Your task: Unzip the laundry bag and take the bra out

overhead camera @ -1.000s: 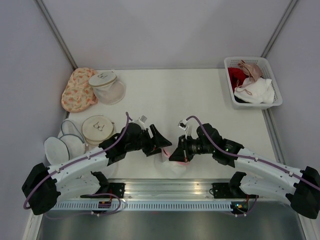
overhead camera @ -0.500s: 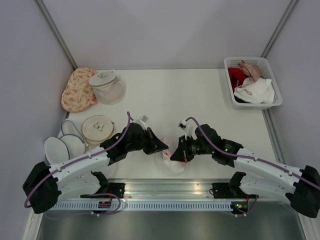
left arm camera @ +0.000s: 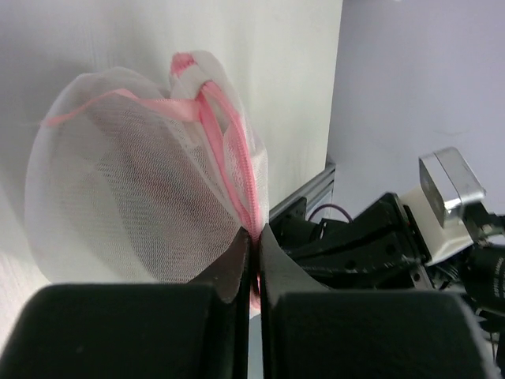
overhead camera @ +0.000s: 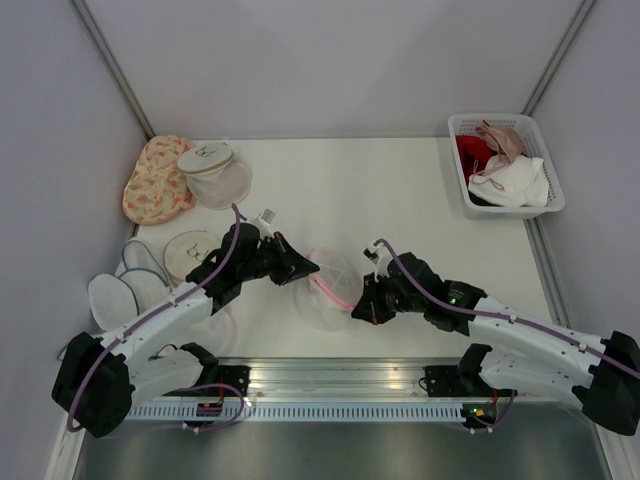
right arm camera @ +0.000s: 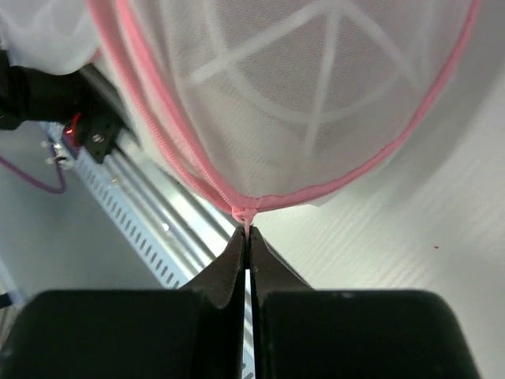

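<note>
At the front of the tabletop point(overhead camera: 400, 200), pinched the laundry bag point(overhead camera: 328, 288) tight, pink rim in the left gripper point(overhead camera: 305, 270), zip end in the right gripper point(overhead camera: 358, 308) (seemingly not unzipped, no bra out yet).

What I count on the table

Two of my own: left gripper point(overhead camera: 303, 270) and right gripper point(overhead camera: 361, 309). One laundry bag point(overhead camera: 330, 285). One floral pouch point(overhead camera: 155, 182), one clear mesh dome point(overhead camera: 220, 177), one cream round bag point(overhead camera: 188, 254), at least two white mesh bags point(overhead camera: 106, 299), and one basket point(overhead camera: 490, 118) holding three garments point(overhead camera: 512, 182) — red, pink, white
</note>
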Controlling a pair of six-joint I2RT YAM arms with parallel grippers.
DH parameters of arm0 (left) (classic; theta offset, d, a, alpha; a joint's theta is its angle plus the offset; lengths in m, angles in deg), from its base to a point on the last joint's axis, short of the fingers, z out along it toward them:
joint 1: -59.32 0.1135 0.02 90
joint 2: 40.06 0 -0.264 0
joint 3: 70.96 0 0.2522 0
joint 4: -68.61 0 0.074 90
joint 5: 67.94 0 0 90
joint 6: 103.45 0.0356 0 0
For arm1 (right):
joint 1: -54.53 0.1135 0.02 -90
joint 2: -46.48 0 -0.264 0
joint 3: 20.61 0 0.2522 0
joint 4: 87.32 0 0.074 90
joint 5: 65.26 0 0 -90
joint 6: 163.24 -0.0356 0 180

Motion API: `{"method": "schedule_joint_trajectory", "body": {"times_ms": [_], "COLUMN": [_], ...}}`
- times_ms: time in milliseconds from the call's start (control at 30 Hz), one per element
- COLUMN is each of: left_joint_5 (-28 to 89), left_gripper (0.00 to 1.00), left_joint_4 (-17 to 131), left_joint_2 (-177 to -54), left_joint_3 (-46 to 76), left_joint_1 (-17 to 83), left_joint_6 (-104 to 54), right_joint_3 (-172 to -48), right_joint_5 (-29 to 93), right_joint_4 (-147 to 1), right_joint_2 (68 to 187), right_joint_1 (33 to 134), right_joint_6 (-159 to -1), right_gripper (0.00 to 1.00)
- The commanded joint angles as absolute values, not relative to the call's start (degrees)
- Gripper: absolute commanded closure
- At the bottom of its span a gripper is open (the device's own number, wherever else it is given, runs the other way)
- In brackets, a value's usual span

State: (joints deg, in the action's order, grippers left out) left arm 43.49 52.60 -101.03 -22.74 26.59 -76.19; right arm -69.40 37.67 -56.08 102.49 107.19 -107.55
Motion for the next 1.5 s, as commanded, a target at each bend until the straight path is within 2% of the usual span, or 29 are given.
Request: {"method": "schedule_joint_trajectory", "body": {"times_ms": [0,67,167,267,467,733,767,800,833,967,1000,1100,1333,1467], "left_joint_5": [49.56,51.50,53.26,55.63,60.47,66.98,66.19,62.53,60.23,45.91,41.53,39.47,45.87,47.20], "left_gripper": [0.98,0.98,0.98,0.98,0.98,0.98,0.95,0.86,0.58,0.16,0.11,0.09,0.08,0.09], "left_joint_4": [57.04,56.17,55.20,52.57,53.79,59.93,60.12,58.99,58.37,48.48,46.60,43.16,47.19,50.18], "left_joint_2": [-103.25,-103.96,-104.05,-104.66,-111.42,-131.96,-133.91,-135.15,-136.29,-132.46,-131.13,-124.57,-113.28,-111.00], "left_joint_3": [-19.06,-18.53,-17.56,-16.15,-10.89,4.14,7.55,9.15,10.38,11.01,10.57,6.10,-8.48,-12.98], "left_joint_1": [27.59,27.95,29.17,30.67,31.20,31.20,31.11,31.20,31.20,31.20,31.20,31.11,26.28,22.42], "left_joint_6": [-69.98,-68.91,-66.63,-64.52,-61.01,-57.05,-56.52,-55.91,-55.21,-53.53,-53.70,-56.07,-66.25,-70.31], "right_joint_3": [-69.36,-69.71,-71.29,-72.43,-72.26,-75.42,-75.68,-76.03,-76.38,-77.44,-77.36,-76.65,-74.19,-73.75], "right_joint_5": [29.00,25.11,12.91,4.63,2.68,2.42,2.59,2.77,2.68,3.21,3.82,6.53,32.70,37.74], "right_joint_4": [-53.25,-53.61,-51.60,-50.70,-53.60,-50.45,-50.18,-50.00,-49.30,-47.98,-48.24,-50.96,-67.82,-71.53], "right_joint_2": [106.75,111.05,115.80,116.79,114.34,110.29,109.33,108.71,108.27,106.08,105.72,105.19,108.60,111.43], "right_joint_1": [107.61,107.53,107.53,107.61,107.61,107.61,107.61,107.53,107.61,107.61,107.61,107.53,107.61,107.61], "right_joint_6": [-106.99,-106.90,-107.78,-109.54,-108.23,-106.55,-106.29,-106.29,-106.29,-106.11,-106.03,-104.45,-102.95,-103.30], "right_gripper": [1.00,0.99,1.00,1.00,0.99,1.00,1.00,1.00,1.00,0.99,1.00,1.00,1.00,0.99]}}
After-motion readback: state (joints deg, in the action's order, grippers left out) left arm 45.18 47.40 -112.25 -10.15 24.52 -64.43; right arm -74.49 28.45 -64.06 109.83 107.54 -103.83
